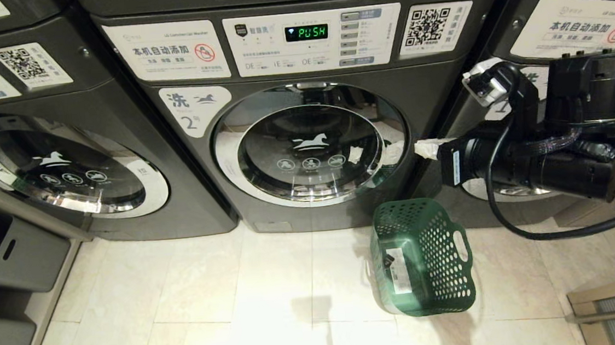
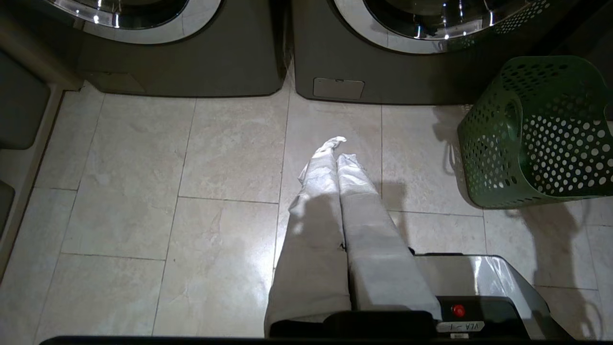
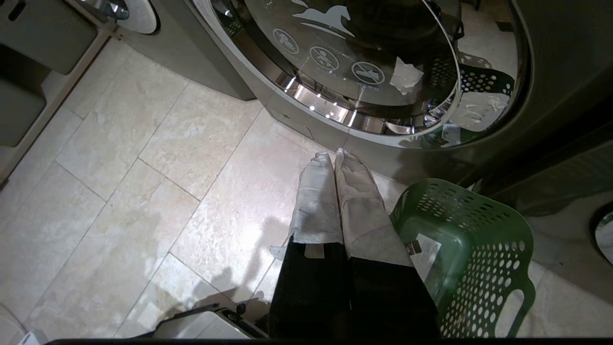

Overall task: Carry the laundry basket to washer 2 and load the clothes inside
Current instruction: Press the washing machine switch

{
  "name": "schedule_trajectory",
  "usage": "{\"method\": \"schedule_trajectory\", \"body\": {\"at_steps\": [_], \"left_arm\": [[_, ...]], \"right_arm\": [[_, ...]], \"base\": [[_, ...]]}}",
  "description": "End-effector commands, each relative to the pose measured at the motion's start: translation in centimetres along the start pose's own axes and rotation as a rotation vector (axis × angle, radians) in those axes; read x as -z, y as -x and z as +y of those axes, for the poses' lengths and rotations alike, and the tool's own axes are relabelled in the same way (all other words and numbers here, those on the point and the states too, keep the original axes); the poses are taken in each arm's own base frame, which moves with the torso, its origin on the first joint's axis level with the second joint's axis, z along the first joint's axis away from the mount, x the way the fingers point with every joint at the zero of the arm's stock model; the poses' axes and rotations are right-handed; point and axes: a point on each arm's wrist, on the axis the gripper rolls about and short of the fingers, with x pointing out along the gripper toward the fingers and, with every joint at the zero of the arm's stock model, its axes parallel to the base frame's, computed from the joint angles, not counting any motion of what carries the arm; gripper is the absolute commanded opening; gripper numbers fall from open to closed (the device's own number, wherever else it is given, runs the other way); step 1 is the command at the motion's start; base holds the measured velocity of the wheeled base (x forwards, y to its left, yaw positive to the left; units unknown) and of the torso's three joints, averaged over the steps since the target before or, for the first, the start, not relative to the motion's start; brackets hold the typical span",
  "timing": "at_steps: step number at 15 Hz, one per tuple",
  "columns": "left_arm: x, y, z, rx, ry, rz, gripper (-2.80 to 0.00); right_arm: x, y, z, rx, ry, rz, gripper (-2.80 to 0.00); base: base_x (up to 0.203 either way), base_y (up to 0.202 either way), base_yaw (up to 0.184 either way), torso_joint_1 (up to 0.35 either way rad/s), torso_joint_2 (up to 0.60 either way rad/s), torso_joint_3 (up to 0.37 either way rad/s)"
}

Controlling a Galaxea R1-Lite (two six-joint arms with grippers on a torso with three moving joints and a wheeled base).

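Green laundry basket (image 3: 462,249) upright on floor just beside right tool (image 3: 335,160), fingers pressed together, empty.

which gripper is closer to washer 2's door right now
Right. The right gripper is raised beside the rim of washer 2's door; the left gripper is also raised over the floor, short of the washer.

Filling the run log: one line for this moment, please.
washer 2: door shut | laundry basket: upright on floor, empty | right gripper: shut, raised near door | left gripper: shut, idle
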Motion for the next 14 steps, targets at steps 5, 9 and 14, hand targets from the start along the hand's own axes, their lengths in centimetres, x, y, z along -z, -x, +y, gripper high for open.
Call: {"method": "schedule_trajectory", "body": {"at_steps": [5, 9, 14], "left_arm": [[0.0, 0.0, 0.0, 0.000, 0.000, -0.001, -2.80], [0.0, 0.0, 0.0, 0.000, 0.000, -0.001, -2.80], [0.0, 0.0, 0.0, 0.000, 0.000, -0.001, -2.80]], "right_arm": [[-0.8, -4.2, 1.4, -0.034, 0.023, -0.130, -2.80], [-3.5, -6.7, 1.3, 0.006, 0.050, -0.309, -2.80], [-4.7, -7.5, 1.2, 0.043, 0.069, -0.370, -2.80]], "base": [[0.000, 0.000, 0.000, 0.007, 0.00, -0.180], [0.000, 0.000, 0.000, 0.004, 0.00, -0.024], [0.000, 0.000, 0.000, 0.000, 0.00, 0.000]]}}
